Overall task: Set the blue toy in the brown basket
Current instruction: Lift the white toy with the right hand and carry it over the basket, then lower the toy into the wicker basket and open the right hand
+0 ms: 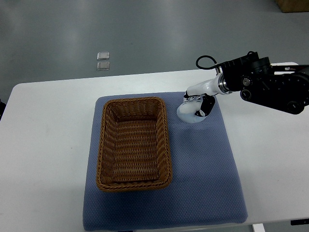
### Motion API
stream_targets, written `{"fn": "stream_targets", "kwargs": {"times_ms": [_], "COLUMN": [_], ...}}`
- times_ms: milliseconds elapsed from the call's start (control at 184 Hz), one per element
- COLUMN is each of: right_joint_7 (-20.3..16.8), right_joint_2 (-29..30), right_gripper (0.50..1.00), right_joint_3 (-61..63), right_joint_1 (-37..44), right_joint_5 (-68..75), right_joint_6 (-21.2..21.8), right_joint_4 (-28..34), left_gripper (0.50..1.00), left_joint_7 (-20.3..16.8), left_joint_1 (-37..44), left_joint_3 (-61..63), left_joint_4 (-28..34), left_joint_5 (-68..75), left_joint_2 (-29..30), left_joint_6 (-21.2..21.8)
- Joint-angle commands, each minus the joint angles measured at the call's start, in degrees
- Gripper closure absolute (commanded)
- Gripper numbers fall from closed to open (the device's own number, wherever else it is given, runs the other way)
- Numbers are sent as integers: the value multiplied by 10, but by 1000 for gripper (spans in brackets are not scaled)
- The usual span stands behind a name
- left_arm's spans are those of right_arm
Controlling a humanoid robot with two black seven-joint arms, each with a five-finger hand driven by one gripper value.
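The brown wicker basket (134, 143) stands empty on the left half of a blue mat (203, 179). My right hand (195, 112) reaches in from the right edge and hangs low over the mat's far right part, just right of the basket's far corner. Its fingers (202, 108) curl down around a pale bluish rounded shape, the blue toy (185, 115), which the hand mostly hides. Toy and hand sit close to the mat, about a hand's width from the basket rim. The left arm does not show.
The mat lies on a white table (48, 145) whose far edge runs just behind the hand. The black forearm (270, 87) with a looped cable spans the table's right side. Two small clear squares (103, 60) lie on the grey floor beyond.
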Motion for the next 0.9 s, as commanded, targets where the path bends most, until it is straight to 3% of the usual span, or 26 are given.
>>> {"fn": "stream_targets", "kwargs": {"times_ms": [0,309,635,896], "right_joint_7": [1,5,4,4], "right_joint_2": [-7,26,142,175], "right_gripper": [961,957,942,920], "right_joint_3": [0,31,65,66], "right_joint_1": [30,87,38,4], "right_joint_5": [3,11,9,10], "right_joint_6": [0,-9,-42,-59], "right_joint_4": [-2,-4,-53,-52], "left_gripper": [500,500,500,500], "left_joint_7": [0,0,0,0], "left_joint_1": [0,0,0,0], "left_joint_3": [0,0,0,0], "left_joint_4": [0,0,0,0], "left_joint_5": [1,0,0,1], "left_joint_2": [0,0,0,0], "left_joint_6": [0,0,0,0]}}
